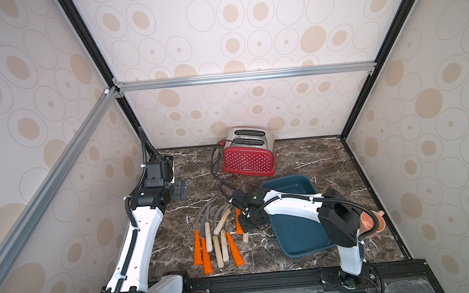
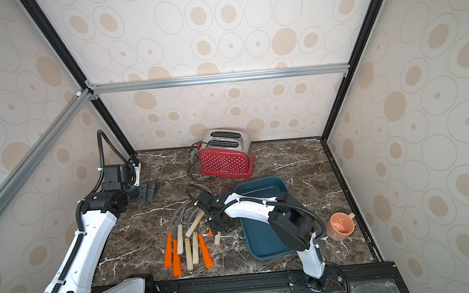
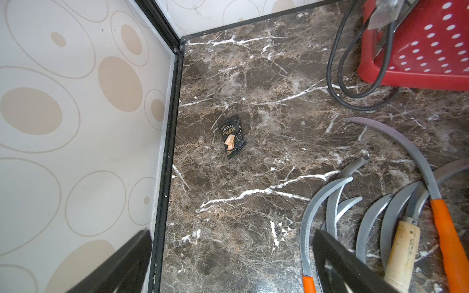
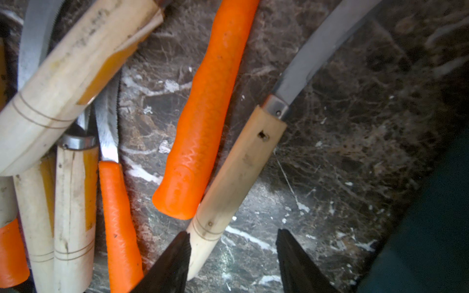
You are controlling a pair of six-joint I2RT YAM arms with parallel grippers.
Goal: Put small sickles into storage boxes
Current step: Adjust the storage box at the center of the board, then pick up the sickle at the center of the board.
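Note:
Several small sickles (image 1: 215,240) (image 2: 186,242) with grey curved blades and orange or pale wooden handles lie in a loose pile at mid-table. The dark teal storage box (image 1: 300,228) (image 2: 261,242) sits just right of them with nothing visible in it. My right gripper (image 1: 245,229) (image 4: 232,236) is low over the pile's right edge. It is open around the butt of a wooden-handled sickle (image 4: 241,165): one finger touches the handle and the other stands apart. An orange handle (image 4: 200,126) lies beside it. My left gripper (image 1: 180,189) (image 3: 231,236) is open and empty at the back left.
A red dotted toaster (image 1: 248,157) (image 2: 226,160) with a looped black cord (image 3: 355,76) stands at the back. A pink cup (image 2: 340,226) sits by the right wall. A small black snack packet (image 3: 232,137) lies near the back-left corner. Walls close in three sides.

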